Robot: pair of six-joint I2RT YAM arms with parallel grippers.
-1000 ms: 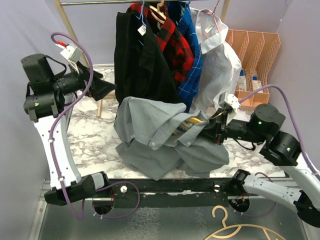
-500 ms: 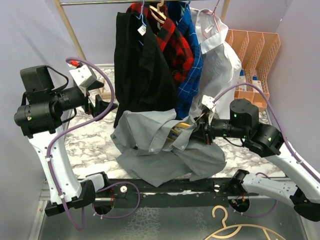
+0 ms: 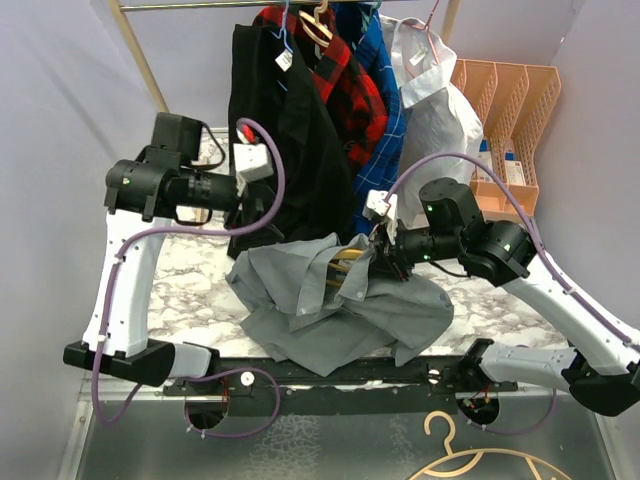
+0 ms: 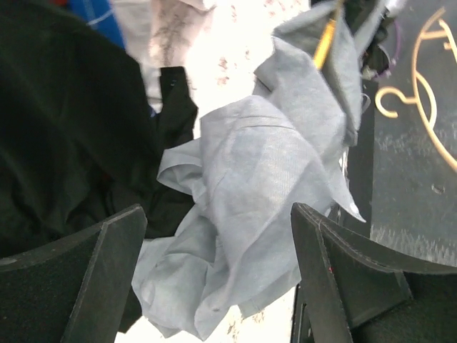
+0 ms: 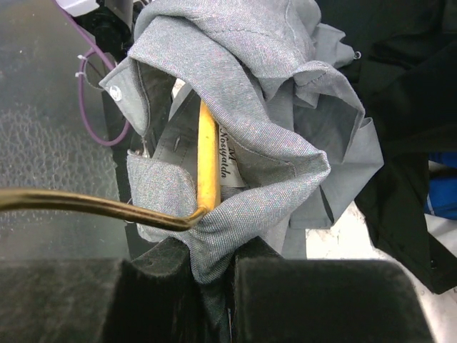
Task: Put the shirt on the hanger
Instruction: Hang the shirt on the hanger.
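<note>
The left pincer (image 4: 218,214) has its fingers spread wide and empty. It hovers above the white marble-patterned table (image 3: 190,275), close by a hanging black garment (image 3: 270,130). The crumpled light-grey button-up shirt (image 3: 300,295) lies ahead of it, off to the right and toward the near edge. It is heaped on the table with its upper folds lifted. Inside those folds the thin yellow-gold wire hanger (image 5: 208,157) runs lengthwise away from the right pincer (image 5: 213,259), which is clamped on a fold of shirt at the hanger's neck. The free left arm seems better placed to draw cloth along that axis, over the hanger's far shoulder.
</note>
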